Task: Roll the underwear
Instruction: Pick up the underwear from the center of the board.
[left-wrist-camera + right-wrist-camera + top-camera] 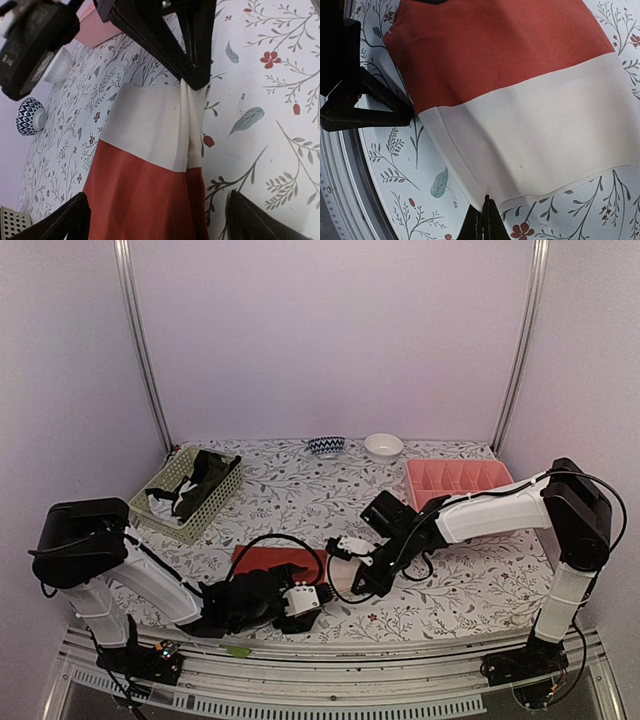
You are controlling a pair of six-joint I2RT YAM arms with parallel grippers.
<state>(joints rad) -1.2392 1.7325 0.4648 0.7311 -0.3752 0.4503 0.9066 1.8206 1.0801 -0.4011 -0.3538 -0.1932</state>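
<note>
The red-orange underwear [265,560] lies flat at 6 o'clock on the bench [300,500]. The left end effector [157,212] straddles it, spread wide. The right end effector [483,220] is closed, pinching the cream hem, which only the wrist views show. At 10 o'clock a green basket [228,485] holds black underwear [200,478]. A pink tray [455,476] sits at 2, and a patterned bowl [326,446] and a white bowl [383,446] at 12.

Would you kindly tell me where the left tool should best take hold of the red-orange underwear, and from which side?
Probably the red part beside the cream-white band, along the edge the right tool pinches shut. The underwear lies flat on the table, so the open left tool should come in low from the left, one finger slipping under the thin edge; the flat middle offers nothing to pinch.
</note>
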